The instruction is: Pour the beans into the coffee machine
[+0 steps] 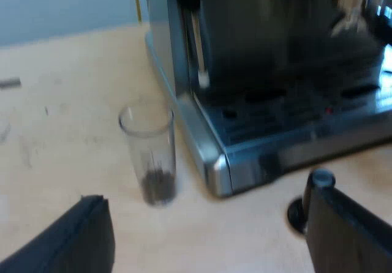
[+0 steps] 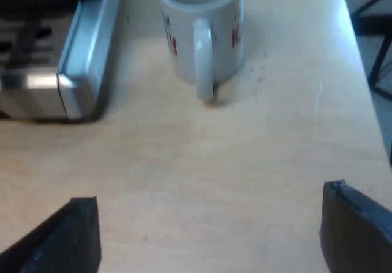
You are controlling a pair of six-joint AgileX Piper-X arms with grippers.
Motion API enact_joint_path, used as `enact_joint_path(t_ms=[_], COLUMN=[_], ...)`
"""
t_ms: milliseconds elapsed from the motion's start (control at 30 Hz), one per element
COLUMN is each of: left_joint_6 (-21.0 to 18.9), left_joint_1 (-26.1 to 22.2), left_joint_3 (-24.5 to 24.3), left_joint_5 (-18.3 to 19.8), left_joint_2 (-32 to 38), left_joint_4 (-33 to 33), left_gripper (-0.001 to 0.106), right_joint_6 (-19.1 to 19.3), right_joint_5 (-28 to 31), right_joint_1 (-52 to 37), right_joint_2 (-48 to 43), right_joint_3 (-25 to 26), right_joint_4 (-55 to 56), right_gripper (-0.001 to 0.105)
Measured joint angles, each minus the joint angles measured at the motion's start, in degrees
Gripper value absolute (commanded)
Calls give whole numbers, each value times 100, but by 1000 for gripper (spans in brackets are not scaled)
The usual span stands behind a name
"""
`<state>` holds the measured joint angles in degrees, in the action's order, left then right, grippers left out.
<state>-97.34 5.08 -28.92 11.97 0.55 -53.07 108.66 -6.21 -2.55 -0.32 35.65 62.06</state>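
Observation:
A clear measuring glass (image 1: pixel 152 153) stands upright on the wooden table, a small heap of dark beans in its bottom. It is close beside the corner of the espresso machine (image 1: pixel 275 95), whose drip tray and steam wand show. My left gripper (image 1: pixel 208 236) is open, short of the glass, its fingers wide apart with nothing between them. My right gripper (image 2: pixel 208 236) is open too, over bare wood, some way from a white mug (image 2: pixel 201 28) with red print that stands by the machine's metal base (image 2: pixel 61 59).
A small black round-topped object (image 1: pixel 309 199) stands on the table by my left gripper's finger, near the machine's front corner. The wooden table's edge (image 2: pixel 361 59) runs past the mug, with dark floor and a black frame beyond it.

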Motion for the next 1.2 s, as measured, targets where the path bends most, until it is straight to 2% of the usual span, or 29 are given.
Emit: enact_joint_path(t_ms=[167,267,533,833,1200], left_joint_6=[0,0,0,0,0], left_joint_1=[0,0,0,0,0], left_joint_3=[-236,-293,-291,-291,-291], left_joint_5=[-41,-75,-88,-88,-88], left_joint_2=[0,0,-254,-592,-885], left_joint_4=[427,608,652,652,652], left_gripper=[67,67,67,67,67], right_joint_6=[0,0,66,604,616], right_joint_5=[-44,-313,-640,-1407,-1478], right_joint_1=[0,63,680,1489,2837], right_joint_2=[12,187,1265,2196,2934], right_joint_3=[445,734,1277,1309,1309], right_joint_4=[11,27,-19,-545,-1874], right_gripper=[79,79,79,79,79])
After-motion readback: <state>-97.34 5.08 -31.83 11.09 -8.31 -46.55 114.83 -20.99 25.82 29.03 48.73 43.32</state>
